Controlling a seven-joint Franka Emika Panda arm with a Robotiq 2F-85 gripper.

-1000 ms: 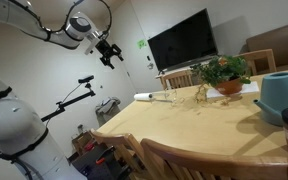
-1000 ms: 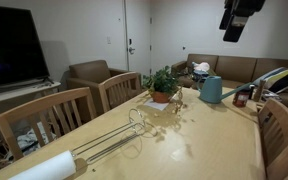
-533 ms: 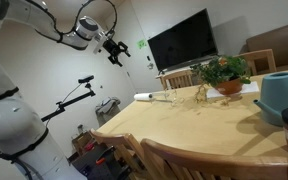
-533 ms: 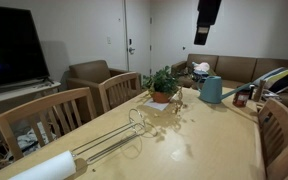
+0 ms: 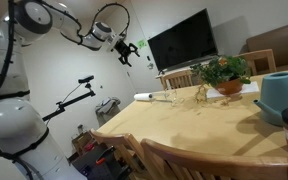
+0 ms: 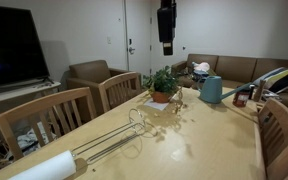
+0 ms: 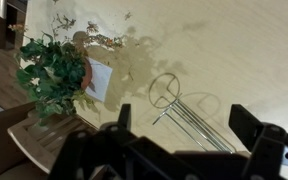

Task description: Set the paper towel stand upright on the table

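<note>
Status: nothing done yet, whole job is still pending.

L to R in an exterior view: white towel roll point(image 6: 44, 167) is sitting at the near-left table point(image 6: 209, 145) edge. Paper towel stand point(image 6: 116, 141) is lying flat on its side next to it, rods pointing at the roll and ring base toward the potted plant point(image 6: 162, 84). Can't tell if the rods are going inside the roll. Gripper point(image 6: 167, 47) is hanging high in the air above the stand, no contact. Watering can point(image 6: 212, 90) is further right, not involved.

Wrist view: the claw's fingers point(image 7: 124, 115) are spread wide w/ nothing between them, and it's looking straight down on the ring base.

Left to do, IMO: descend, grab the stand, tip it up onto the ring, release.

Vs 1 s ago: arm is swinging in over the table. In that same exterior view the gripper was at far upper right, now it's mid-frame. Stand, roll and plant aren't moving.
</note>
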